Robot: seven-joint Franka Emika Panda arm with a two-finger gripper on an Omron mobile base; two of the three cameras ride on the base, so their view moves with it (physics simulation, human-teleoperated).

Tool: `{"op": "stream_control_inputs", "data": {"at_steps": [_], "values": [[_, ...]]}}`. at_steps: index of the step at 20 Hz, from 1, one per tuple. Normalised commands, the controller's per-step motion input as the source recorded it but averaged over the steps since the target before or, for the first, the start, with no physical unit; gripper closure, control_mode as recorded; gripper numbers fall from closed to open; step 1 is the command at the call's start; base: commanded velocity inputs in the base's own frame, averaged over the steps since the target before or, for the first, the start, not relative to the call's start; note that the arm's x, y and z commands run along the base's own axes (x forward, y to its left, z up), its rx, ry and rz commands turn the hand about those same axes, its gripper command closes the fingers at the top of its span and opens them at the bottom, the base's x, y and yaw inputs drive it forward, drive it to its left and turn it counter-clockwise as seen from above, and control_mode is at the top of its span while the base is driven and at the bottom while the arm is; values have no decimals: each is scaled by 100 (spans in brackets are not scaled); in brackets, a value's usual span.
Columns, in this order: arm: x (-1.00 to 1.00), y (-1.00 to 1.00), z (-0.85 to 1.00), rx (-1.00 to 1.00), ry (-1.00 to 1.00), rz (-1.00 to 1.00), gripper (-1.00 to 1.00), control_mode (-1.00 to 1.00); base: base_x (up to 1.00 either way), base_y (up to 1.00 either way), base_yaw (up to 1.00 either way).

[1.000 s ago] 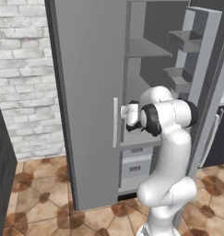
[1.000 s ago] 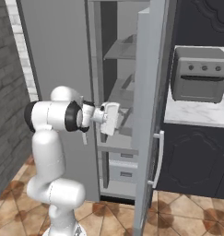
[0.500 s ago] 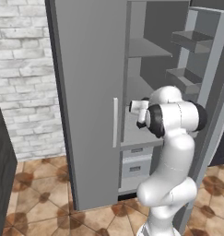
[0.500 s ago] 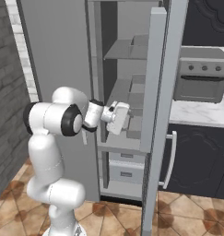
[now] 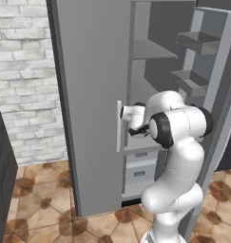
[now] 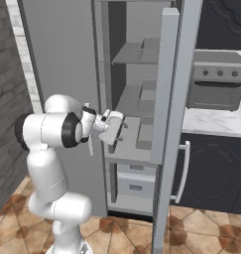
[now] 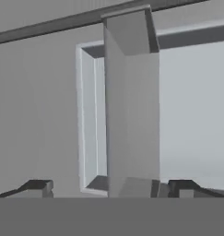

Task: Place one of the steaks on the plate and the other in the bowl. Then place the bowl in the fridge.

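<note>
From the left base view, my hand (image 5: 128, 114) reaches into the open fridge (image 5: 93, 104), level with its middle shelf. In the right base view my hand (image 6: 118, 130) sits just above that shelf, beside the left-hand door. Through the hand view my fingertips (image 7: 37, 186) stand spread wide, empty, facing grey fridge panels.

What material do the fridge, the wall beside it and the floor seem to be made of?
The fridge: probably brushed or painted metal; flat uniform grey, matt, with no grain or reflections. The wall: brick painted or whitewashed; pale staggered blocks with grey mortar lines. The floor: likely glazed ceramic or stone tile; mottled brown squares with dark corner insets and a slight sheen.
</note>
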Motion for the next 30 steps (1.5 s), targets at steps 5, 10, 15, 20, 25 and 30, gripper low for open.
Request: {"op": "stream_control_inputs", "data": {"at_steps": [5,10,15,20,25,30], "values": [[12,80,-62,62,-9,-18,-100,-100,0,0,0],[2,80,-40,67,-20,-25,-100,-100,0,0,0],[0,70,0,38,-42,-21,-100,-100,0,0,0],[1,45,-6,40,-47,1,-100,-100,0,0,0],[2,6,22,11,-28,17,-100,-100,0,0,0],[29,1,7,-12,-2,33,-100,-100,0,0,0]]}}
